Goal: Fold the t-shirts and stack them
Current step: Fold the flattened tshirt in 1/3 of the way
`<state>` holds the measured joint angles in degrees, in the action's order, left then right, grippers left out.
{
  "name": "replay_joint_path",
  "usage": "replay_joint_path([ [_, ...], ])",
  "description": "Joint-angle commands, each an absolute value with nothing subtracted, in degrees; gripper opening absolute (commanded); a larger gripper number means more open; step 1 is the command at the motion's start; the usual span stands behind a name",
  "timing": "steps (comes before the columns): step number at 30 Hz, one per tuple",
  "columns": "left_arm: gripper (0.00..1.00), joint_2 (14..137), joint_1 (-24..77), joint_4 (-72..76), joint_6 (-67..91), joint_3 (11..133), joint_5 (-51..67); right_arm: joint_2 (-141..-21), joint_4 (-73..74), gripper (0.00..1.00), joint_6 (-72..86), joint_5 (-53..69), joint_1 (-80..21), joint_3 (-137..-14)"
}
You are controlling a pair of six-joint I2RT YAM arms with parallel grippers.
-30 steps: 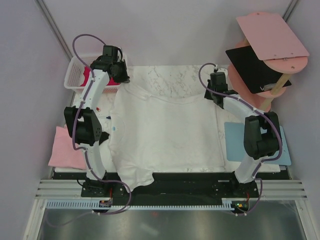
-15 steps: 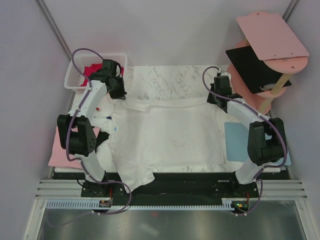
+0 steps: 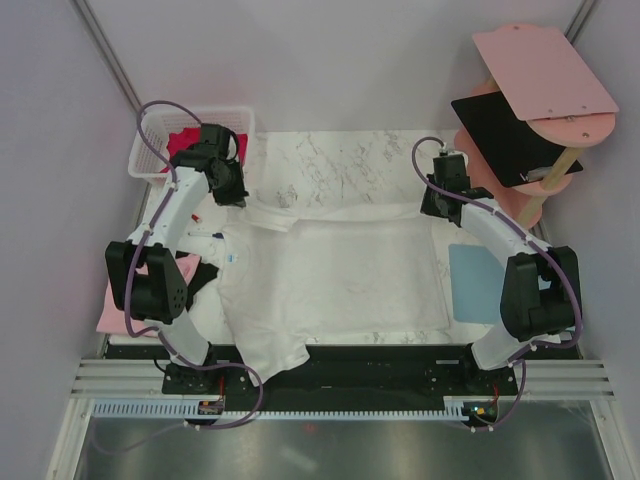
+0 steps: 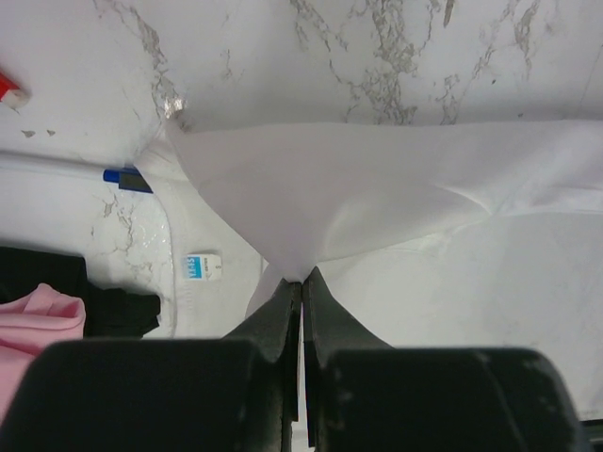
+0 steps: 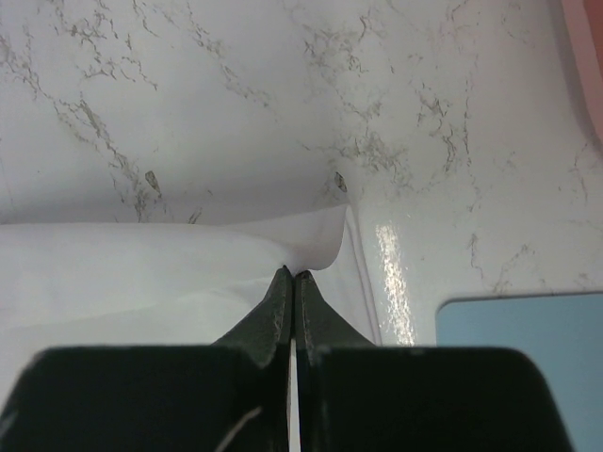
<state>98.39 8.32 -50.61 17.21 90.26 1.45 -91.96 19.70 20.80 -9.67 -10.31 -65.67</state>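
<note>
The large white t-shirt (image 3: 335, 275) lies spread over the marble table (image 3: 340, 160), its far edge lifted and doubled over toward the near side. My left gripper (image 3: 238, 195) is shut on the far left corner (image 4: 377, 188), the cloth pinched at its tips (image 4: 301, 275). On the far right corner (image 5: 141, 254), my right gripper (image 3: 433, 207) is shut too, fingertips together (image 5: 294, 273). A light pink t-shirt (image 3: 118, 305) and a black one (image 3: 200, 275) lie at the left edge. A magenta-red one (image 3: 185, 140) sits in the basket.
A white basket (image 3: 148, 160) stands at the far left corner. A light-blue mat (image 3: 475, 285) lies at the right, and it shows in the right wrist view (image 5: 528, 358). Pink shelf boards (image 3: 540, 70) carrying a black panel (image 3: 510, 130) stand at the far right.
Both grippers have drawn toward the near side, pulling the white shirt's far edge with them. More bare marble shows behind the shirt now.
</note>
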Motion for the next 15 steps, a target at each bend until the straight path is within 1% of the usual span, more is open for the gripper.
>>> replay_joint_path([
  [1,0.02,96.24,8.09,-54.31,14.5,88.86,0.61,-90.87,22.41,0.0,20.3,-9.23,-10.11,-64.6],
  [15,0.02,91.15,8.09,-58.97,13.88,80.95,4.22,-92.72,26.01,0.0,19.77,-8.79,-10.02,-61.88],
])
